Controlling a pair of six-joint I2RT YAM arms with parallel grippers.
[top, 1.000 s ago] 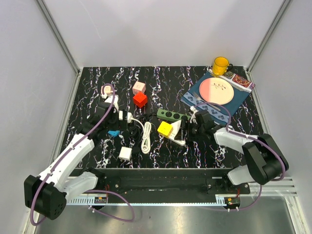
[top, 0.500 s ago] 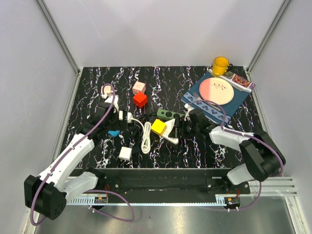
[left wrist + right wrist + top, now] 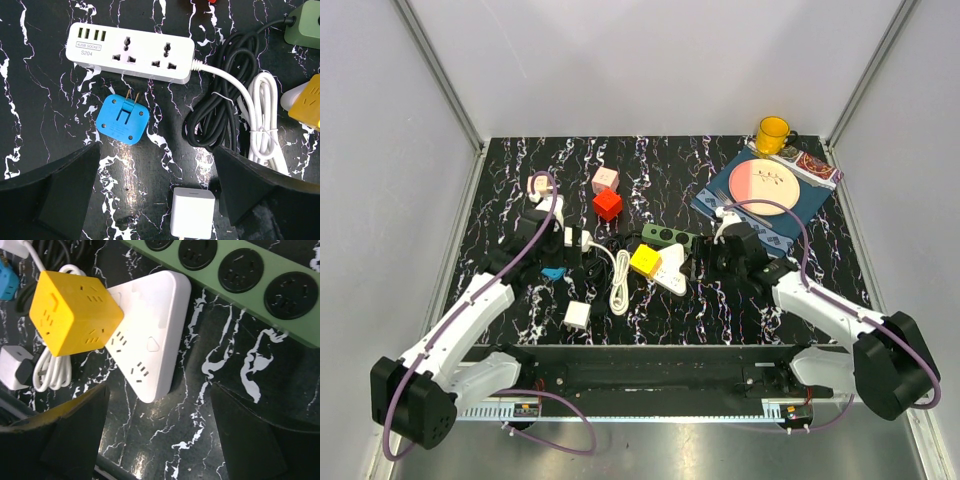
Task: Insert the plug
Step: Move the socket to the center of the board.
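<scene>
Black, white-veined marble counter (image 3: pixel 660 160) carries everything. From the left wrist, the flat blue two-prong plug (image 3: pixel 123 120) lies free just beside the white rectangular power strip (image 3: pixel 131 51), its prongs aimed at the strip but apart from it. The left gripper (image 3: pixel 155 160) hangs above, spread and empty, with only blurred black finger ends showing at the lower corners. A white cube charger (image 3: pixel 192 212) is cut off by the bottom edge. The right gripper (image 3: pixel 157 400), likewise spread and empty, hovers near the white triangular socket block (image 3: pixel 150 335), one corner of which is hidden behind the yellow cube socket (image 3: pixel 72 312). The green power strip (image 3: pixel 260 285) runs out of frame.
</scene>
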